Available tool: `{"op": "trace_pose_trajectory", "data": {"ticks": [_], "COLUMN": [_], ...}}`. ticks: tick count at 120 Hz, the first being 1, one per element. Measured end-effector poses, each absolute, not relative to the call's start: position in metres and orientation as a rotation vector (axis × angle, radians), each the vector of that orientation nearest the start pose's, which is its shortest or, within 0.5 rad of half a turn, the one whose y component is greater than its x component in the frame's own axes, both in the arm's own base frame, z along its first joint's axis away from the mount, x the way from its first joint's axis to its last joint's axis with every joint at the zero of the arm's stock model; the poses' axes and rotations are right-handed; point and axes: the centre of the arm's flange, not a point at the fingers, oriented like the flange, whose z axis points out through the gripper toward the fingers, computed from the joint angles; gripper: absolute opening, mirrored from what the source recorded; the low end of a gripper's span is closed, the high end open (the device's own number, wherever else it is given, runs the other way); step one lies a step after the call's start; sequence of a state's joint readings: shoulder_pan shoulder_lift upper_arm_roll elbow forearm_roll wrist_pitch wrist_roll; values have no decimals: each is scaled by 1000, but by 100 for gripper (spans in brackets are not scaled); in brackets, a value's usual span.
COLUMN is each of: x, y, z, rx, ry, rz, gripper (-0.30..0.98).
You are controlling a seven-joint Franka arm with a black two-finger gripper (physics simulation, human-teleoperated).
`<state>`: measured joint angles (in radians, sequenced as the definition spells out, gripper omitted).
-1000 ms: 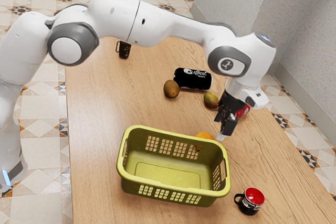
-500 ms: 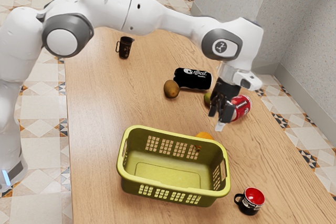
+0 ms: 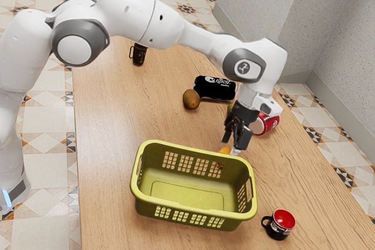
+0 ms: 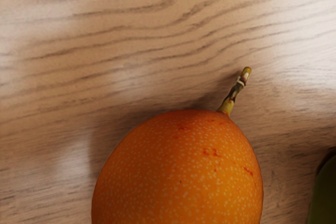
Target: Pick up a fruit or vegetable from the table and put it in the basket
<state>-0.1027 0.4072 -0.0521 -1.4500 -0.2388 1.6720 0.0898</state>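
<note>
In the exterior view, the black two-finger hand [image 3: 232, 147] is wide, its two fingers apart, and it hangs low over the wooden tabletop [image 3: 111, 144] at the orange, rounded fruit [image 3: 224, 150], which lies just outside the yellow-green plastic basket [image 3: 181, 194]. In the wrist view, the same fruit, with its short stem [image 4: 234, 93], is close under the hand, so I judge that only the approach is nearly done, while the grasping, the lifting and the placing into the basket are left.
</note>
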Motion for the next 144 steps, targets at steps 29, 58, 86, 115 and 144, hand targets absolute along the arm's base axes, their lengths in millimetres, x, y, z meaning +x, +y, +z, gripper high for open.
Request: {"op": "trace_pose_trajectory", "data": {"ticks": [29,58,86,115,144], "x": [650,652,651,655,629], "y": [-120,-125,-127,-140,-149], "z": [429,427,417,465,593], "rx": [-3354,-3355,-3352,-3267,-3072], "ry": [332,345,345,430,498], "rz": [347,323,342,202,2], "gripper": [69,69,49,35,32]}}
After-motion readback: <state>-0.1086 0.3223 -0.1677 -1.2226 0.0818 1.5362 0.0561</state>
